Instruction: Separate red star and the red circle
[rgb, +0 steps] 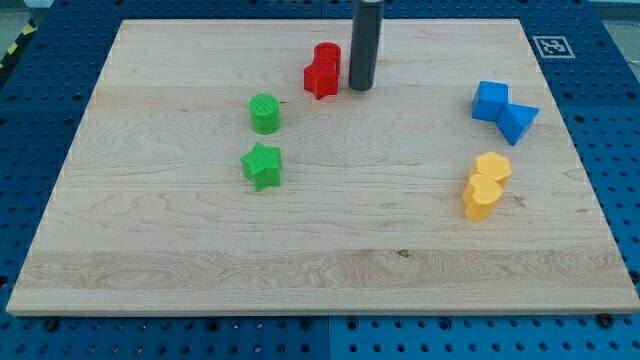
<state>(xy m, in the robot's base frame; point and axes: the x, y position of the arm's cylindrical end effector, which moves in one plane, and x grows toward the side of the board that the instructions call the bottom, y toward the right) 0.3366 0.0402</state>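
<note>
Tip (361, 87) just right of red star (320, 78) | red circle (327, 54) touching star

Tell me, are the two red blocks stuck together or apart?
Together. The red circle and the red star touch with no board showing between them. My tip stands just to the view's right of them.

My tip (361, 86) stands just right of the touching star (320, 78) and circle (327, 54), the circle behind.
</note>
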